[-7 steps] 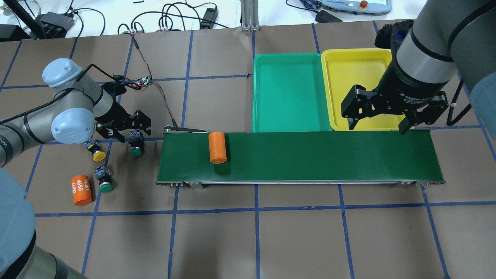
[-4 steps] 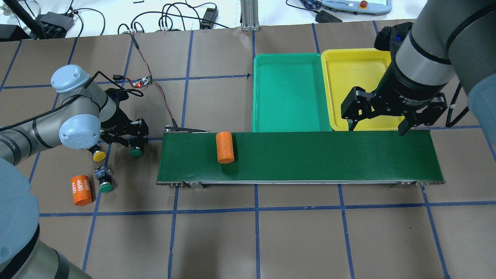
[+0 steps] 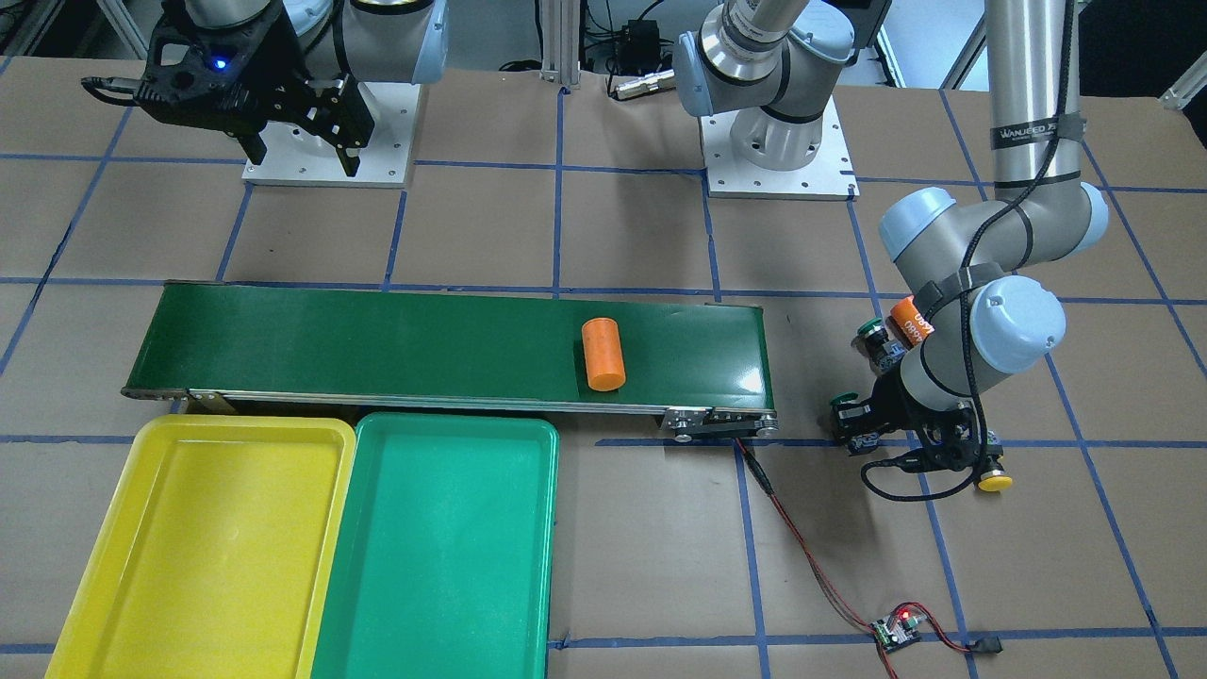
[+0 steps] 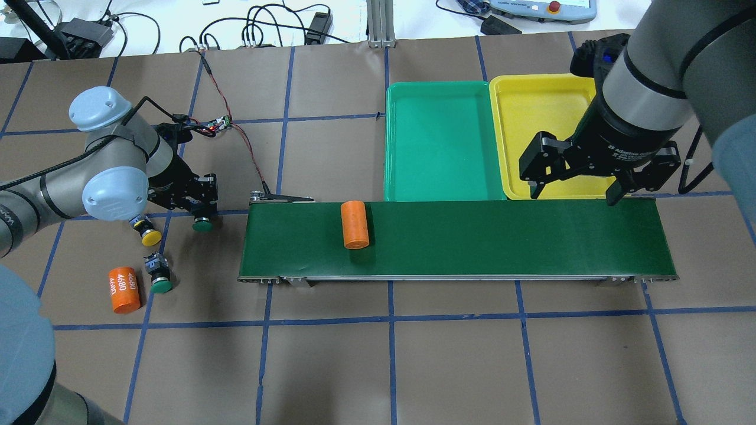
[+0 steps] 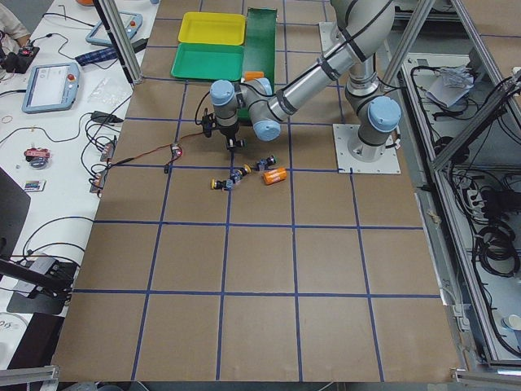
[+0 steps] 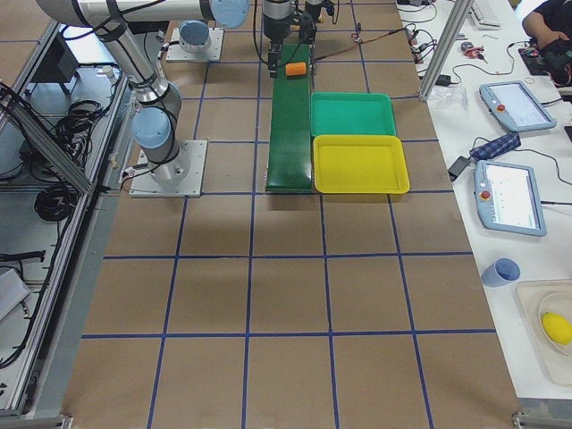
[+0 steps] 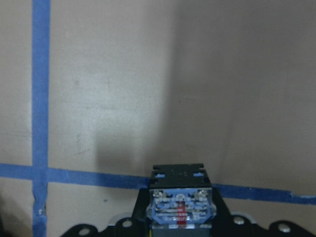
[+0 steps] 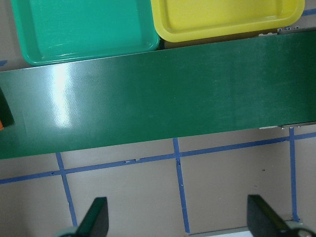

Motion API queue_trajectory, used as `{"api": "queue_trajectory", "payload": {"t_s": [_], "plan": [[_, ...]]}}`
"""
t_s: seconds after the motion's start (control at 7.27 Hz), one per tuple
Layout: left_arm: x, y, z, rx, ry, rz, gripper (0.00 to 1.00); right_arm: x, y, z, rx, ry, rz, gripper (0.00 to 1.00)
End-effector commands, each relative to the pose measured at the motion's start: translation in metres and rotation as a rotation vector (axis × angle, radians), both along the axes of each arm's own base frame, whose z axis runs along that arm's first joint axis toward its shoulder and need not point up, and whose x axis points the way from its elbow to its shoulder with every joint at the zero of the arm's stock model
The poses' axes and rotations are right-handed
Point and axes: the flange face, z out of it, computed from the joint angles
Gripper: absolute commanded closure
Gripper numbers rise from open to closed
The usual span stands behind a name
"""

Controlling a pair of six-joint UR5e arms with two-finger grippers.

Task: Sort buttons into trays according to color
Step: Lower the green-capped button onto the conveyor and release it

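Clamping a green-capped button (image 4: 202, 224), black body with blue-grey contact block, the left gripper (image 4: 202, 208) stands narrow; right gripper (image 4: 574, 195) spread wide. Orange cylinder (image 4: 124, 289) reads "4680".

Brown paper covers the table (image 4: 460, 366), taped into squares by blue lines (image 4: 391, 354). A white bench (image 6: 559, 259) runs along its far edge, strewn with black cables (image 4: 253, 39) and two teach pendants (image 6: 511, 198), a blue cup (image 6: 502, 271) nearby
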Motion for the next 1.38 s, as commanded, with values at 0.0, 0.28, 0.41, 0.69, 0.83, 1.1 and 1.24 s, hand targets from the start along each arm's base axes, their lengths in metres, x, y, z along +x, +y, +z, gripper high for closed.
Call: {"api": "queue_trajectory", "payload": {"t_s": [0.0, 0.28, 0.41, 0.69, 0.83, 1.1, 1.24], "plan": [[-0.019, -0.004, 0.070, 0.022, 0.032, -0.016, 0.99, -0.001, 0.000, 0.000, -0.004, 0.010, 0.002, 0.00], [-0.131, 0.029, 0.089, 0.009, 0.024, -0.047, 1.00, 0.000, -0.001, 0.001, -0.009, 0.002, 0.001, 0.00], [-0.159, 0.041, 0.092, -0.001, 0.023, -0.073, 1.00, 0.000, -0.001, 0.000, -0.006, -0.001, 0.001, 0.00], [-0.175, 0.063, 0.067, 0.016, 0.020, -0.019, 1.00, -0.001, -0.001, 0.000, -0.006, 0.008, 0.002, 0.00], [-0.185, 0.070, 0.061, -0.008, 0.022, -0.011, 1.00, -0.001, -0.002, 0.000, -0.007, 0.007, 0.001, 0.00], [-0.196, 0.068, 0.044, -0.034, 0.015, -0.049, 0.95, -0.001, -0.002, 0.000, -0.007, 0.004, -0.001, 0.00], [-0.197, 0.068, 0.044, -0.039, 0.016, -0.100, 0.43, -0.002, -0.001, 0.000, -0.006, 0.010, 0.001, 0.00]]}}
